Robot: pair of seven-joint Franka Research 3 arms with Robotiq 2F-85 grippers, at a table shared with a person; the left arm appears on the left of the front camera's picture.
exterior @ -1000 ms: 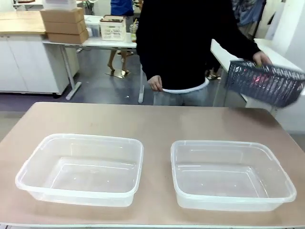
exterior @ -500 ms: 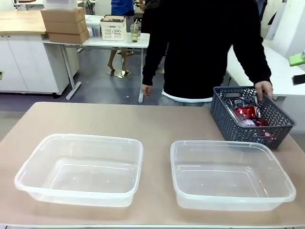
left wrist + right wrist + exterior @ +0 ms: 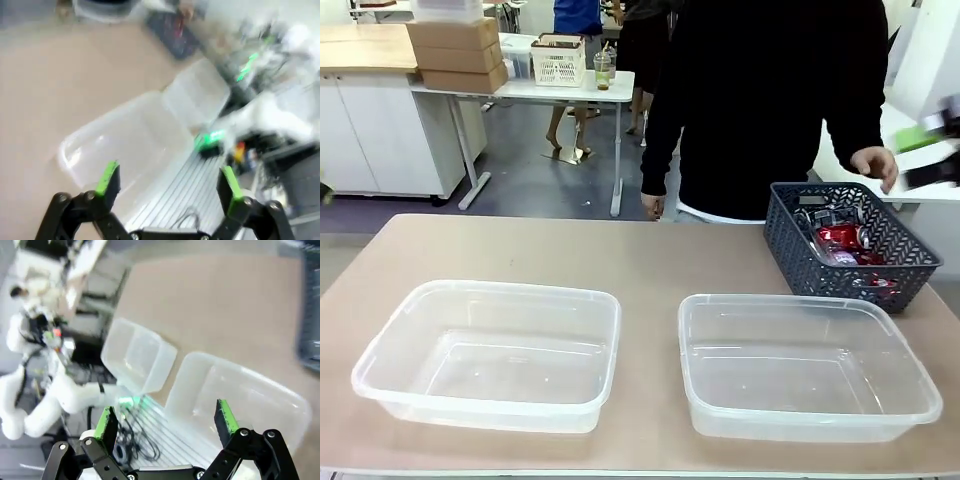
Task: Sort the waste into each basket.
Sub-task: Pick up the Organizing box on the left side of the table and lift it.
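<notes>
A: What does the front view show?

B: Two clear tubs sit side by side on the tan table [image 3: 650,255], the left tub [image 3: 490,355] and the right tub [image 3: 805,368], apart from each other and both with nothing in them. Behind the right tub's far right corner stands a dark blue lattice basket [image 3: 850,245], just beside the tub's rim. Inside it lies the shiny red wrapper [image 3: 838,236] with other waste under it; I think there is a pale bottle there, but the lattice hides too much to be sure. A person in a black top [image 3: 770,100] stands at the far edge, one hand [image 3: 876,164] hovering above the basket and not touching it, the other hand [image 3: 653,206] hanging at the table's edge. The tip of the right gripper shows at the right edge.

A: And the left wrist view?

B: Blurred. The left gripper [image 3: 169,187] has its green-padded fingers spread wide with nothing between them, high over the near end of a clear tub. The dark basket is a small smear at the top.

A: The right wrist view?

B: The right gripper [image 3: 167,424] is likewise wide apart and holds nothing, hanging above a tub's rim, with the second tub farther off beside it and the other white arm [image 3: 45,400] beyond the table's edge.
</notes>
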